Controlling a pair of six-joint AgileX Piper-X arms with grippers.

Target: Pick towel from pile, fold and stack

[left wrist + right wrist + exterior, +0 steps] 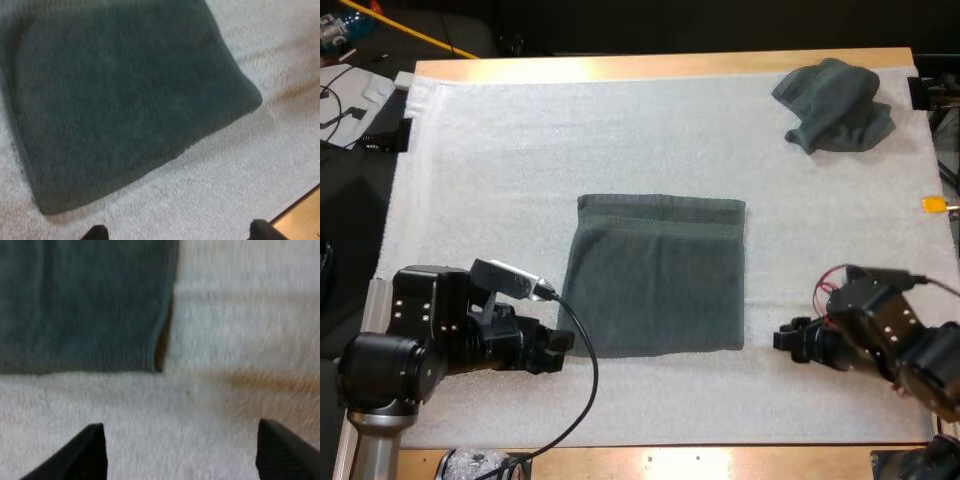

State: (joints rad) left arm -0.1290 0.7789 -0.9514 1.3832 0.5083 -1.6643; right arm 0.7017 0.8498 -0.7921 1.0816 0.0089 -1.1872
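Folded towel: flat at centre of mat.
Crumpled towel: far right corner.
Left gripper: wide, empty, beside folded towel's near left corner.
Right gripper: wide, empty, near its right corner.

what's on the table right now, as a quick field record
centre of mat: flat rectangular dark grey-green cloth towel
far right corner: crumpled dark grey-green cloth towel
surface: white cloth mat
left gripper: open, at the flat towel's near left corner
right gripper: open, on the mat off the flat towel's near right corner, apart from it
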